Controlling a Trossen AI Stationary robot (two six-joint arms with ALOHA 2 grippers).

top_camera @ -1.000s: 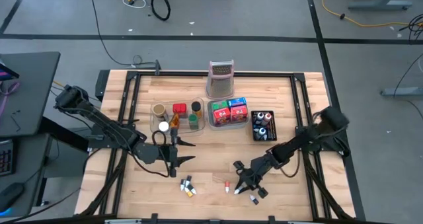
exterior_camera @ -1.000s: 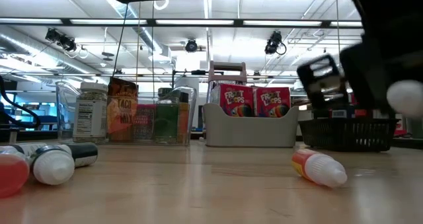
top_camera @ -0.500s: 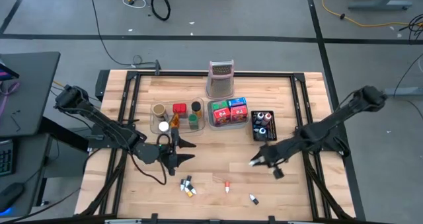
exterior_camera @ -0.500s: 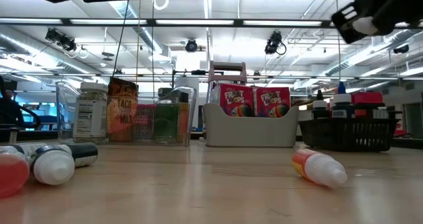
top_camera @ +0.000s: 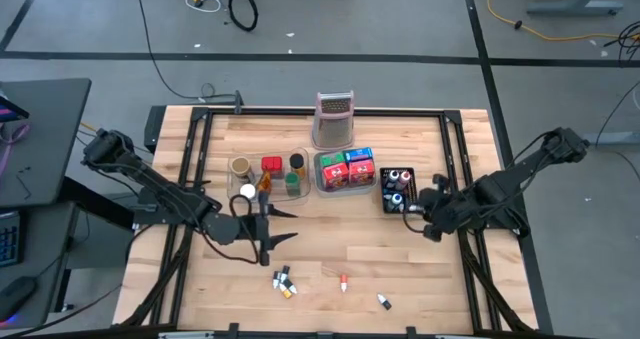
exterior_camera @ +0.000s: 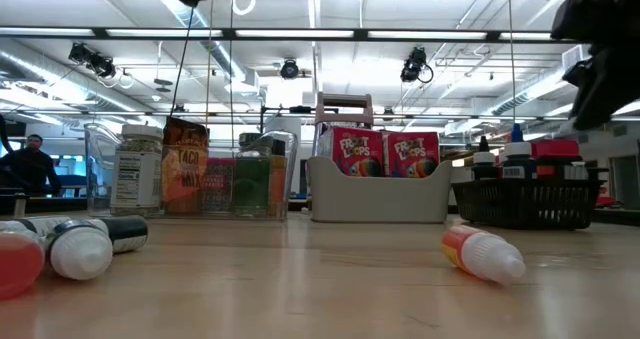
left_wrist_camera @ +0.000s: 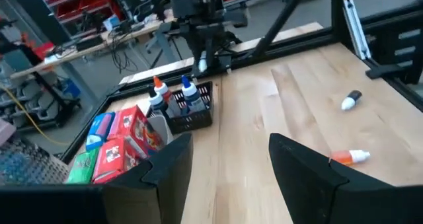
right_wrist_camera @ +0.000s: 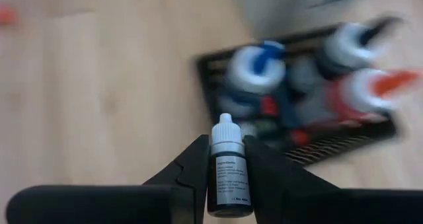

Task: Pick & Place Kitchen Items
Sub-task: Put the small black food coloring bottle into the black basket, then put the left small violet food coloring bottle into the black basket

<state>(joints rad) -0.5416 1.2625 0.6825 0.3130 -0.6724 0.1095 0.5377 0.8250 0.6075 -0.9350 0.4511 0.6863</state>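
On the left of the desk (top_camera: 330,254), the left gripper (top_camera: 268,226) hovers just in front of the clear tray (top_camera: 262,192); its jaws stand apart with nothing between them, as the left wrist view confirms. The low view reads "TACO" on a brown packet (exterior_camera: 184,165) in that tray, beside a white-labelled jar (exterior_camera: 131,169) whose print is too small to read. Next comes the grey tray (exterior_camera: 378,196) holding two red boxes (exterior_camera: 384,152) marked "Froot Loops"; the high and left wrist views show a green packet (top_camera: 332,164) and a blue one (top_camera: 361,157) there too. The grater (top_camera: 335,118) stands behind it, mostly hidden in the low view.

Near the front edge lie a cluster of small bottles (top_camera: 284,281), a white-tipped orange one (top_camera: 343,282) and a dark one (top_camera: 383,300); the low view cuts the cluster off at the picture's edge.

To the right, the black basket (top_camera: 397,190) holds white-capped bottles. The right gripper (top_camera: 418,211) sits just beside it, jaws clamped on a small dark dropper bottle (right_wrist_camera: 229,174) with a white cap. Its label text is unreadable, and the basket behind it is blurred in the right wrist view.
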